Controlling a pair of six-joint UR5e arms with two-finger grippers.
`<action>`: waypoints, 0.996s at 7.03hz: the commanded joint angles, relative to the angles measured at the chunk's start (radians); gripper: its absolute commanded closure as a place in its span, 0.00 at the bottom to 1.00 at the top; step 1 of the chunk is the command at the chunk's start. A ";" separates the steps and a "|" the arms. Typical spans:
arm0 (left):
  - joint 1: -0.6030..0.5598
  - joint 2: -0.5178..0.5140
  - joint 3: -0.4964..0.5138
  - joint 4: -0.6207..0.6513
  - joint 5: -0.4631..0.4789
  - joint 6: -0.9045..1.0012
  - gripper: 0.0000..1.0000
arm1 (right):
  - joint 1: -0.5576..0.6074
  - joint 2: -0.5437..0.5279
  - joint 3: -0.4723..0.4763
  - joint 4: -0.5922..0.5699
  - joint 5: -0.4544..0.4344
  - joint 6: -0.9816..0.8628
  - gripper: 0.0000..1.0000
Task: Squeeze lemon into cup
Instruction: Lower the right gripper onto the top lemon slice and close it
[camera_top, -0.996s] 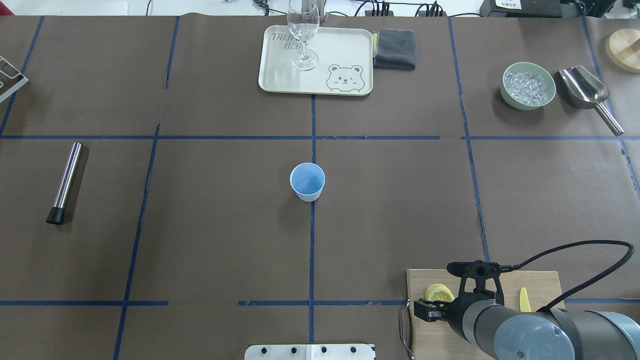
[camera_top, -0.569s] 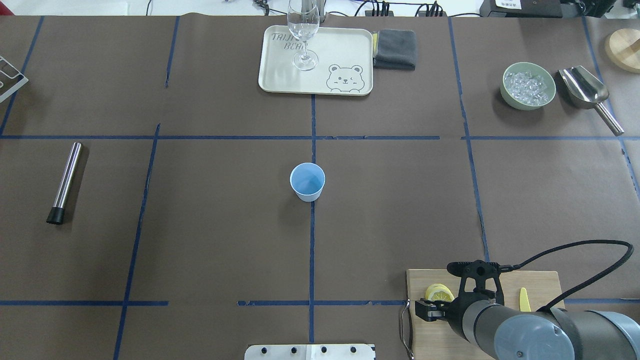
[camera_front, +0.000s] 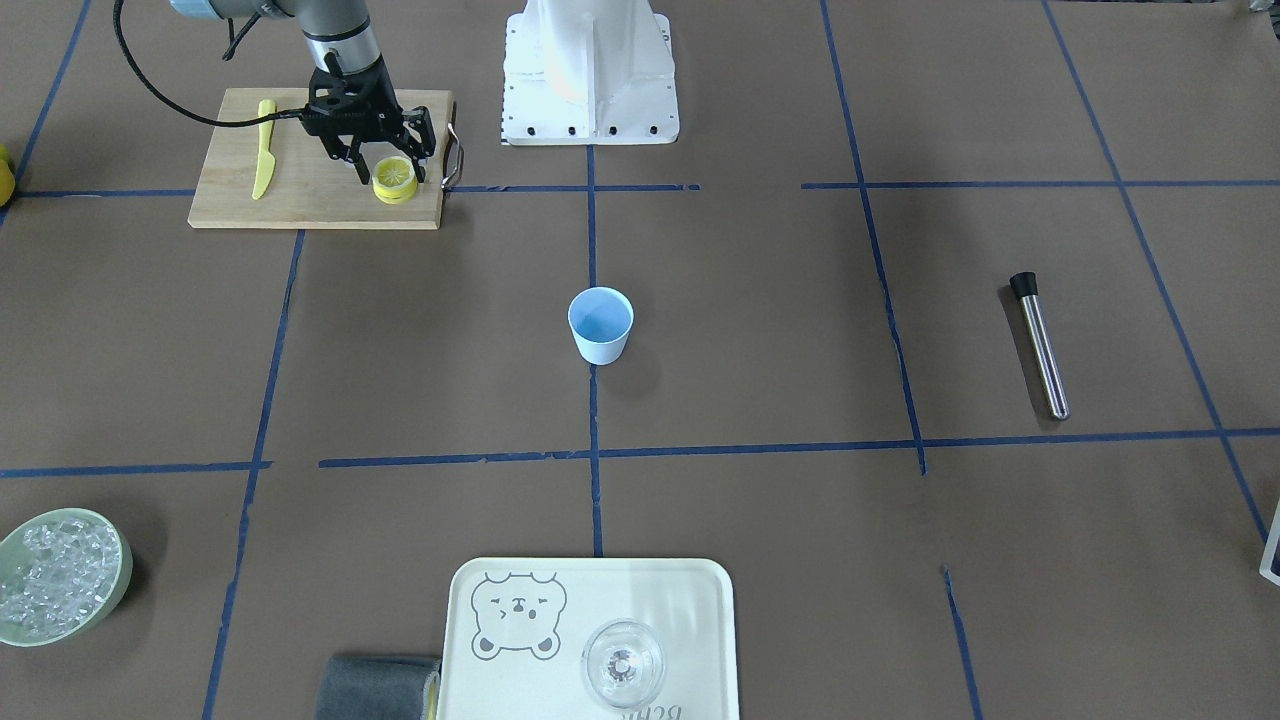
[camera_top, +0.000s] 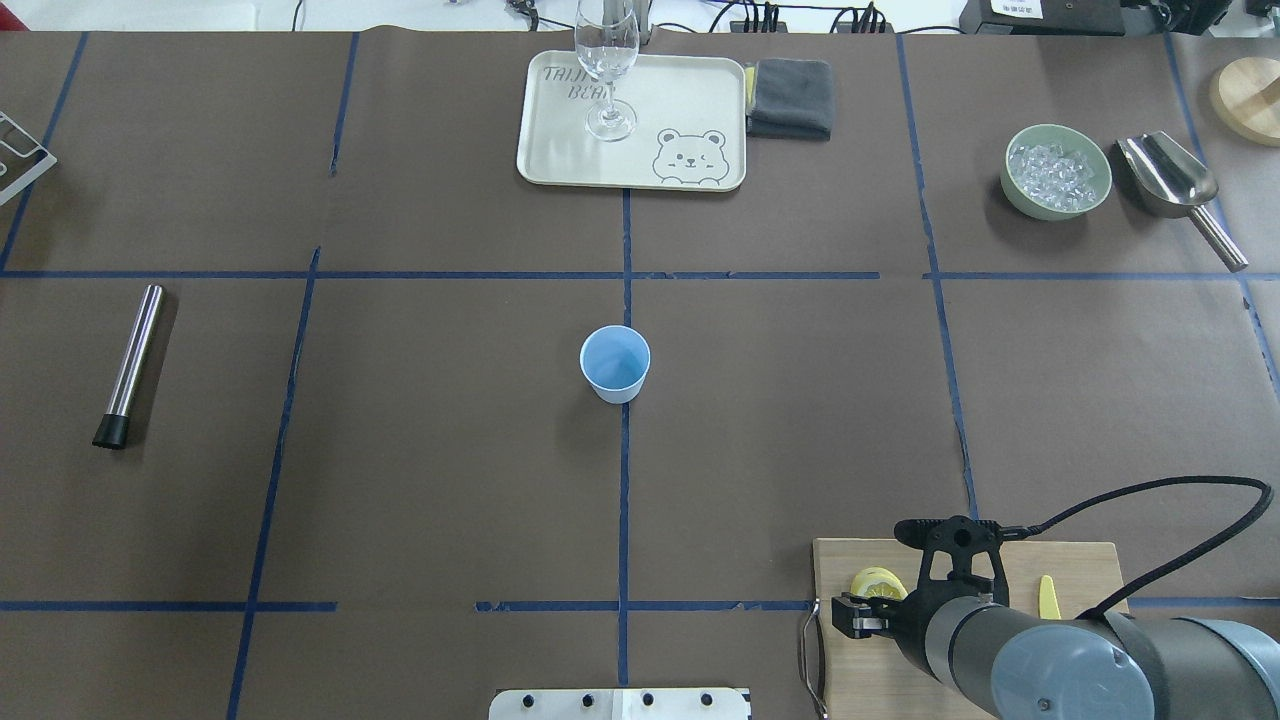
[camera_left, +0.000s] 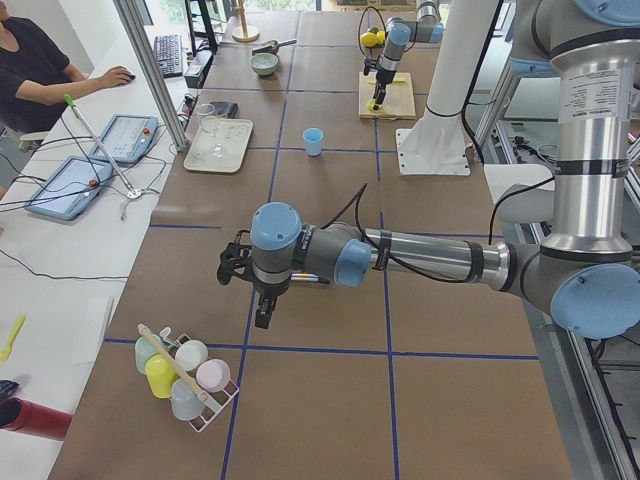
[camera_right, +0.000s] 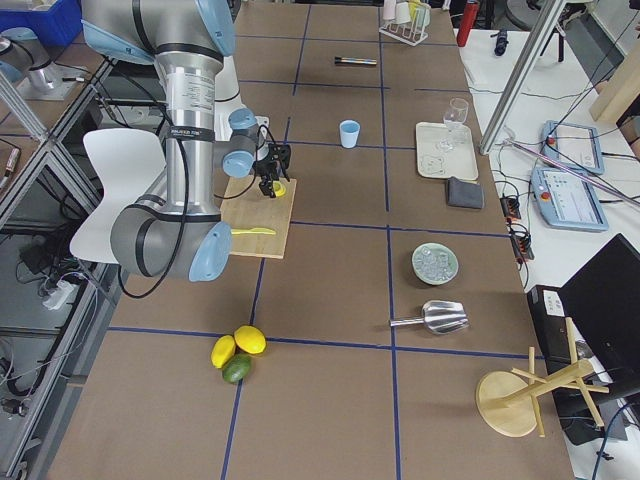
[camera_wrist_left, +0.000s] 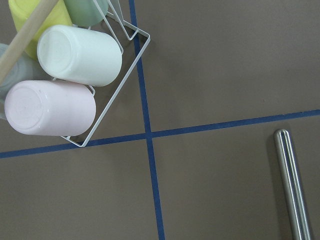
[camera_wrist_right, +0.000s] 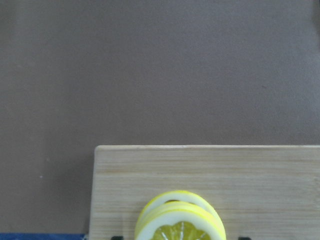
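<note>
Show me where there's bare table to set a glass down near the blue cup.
Bare paper surrounds the cup: left as far as the metal rod, right, short of the ice bowl, forward up to the tray. Crowded: the cutting board, where the right gripper straddles the lemon.

Grey lettering is printed on the cream tray (camera_top: 560, 165) — "TAI…" above "BEA…" can be made out in the overhead view, the line ends being hidden behind the wine glass (camera_top: 607, 70).
</note>
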 joint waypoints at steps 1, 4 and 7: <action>0.000 0.000 -0.002 0.000 -0.002 0.000 0.00 | 0.001 -0.003 -0.001 0.000 0.000 0.000 0.18; 0.000 0.000 -0.002 0.000 -0.003 0.000 0.00 | 0.001 -0.001 -0.001 0.000 -0.001 0.000 0.17; 0.000 0.000 -0.002 0.000 -0.003 -0.002 0.00 | 0.001 0.000 0.000 0.000 -0.003 0.000 0.33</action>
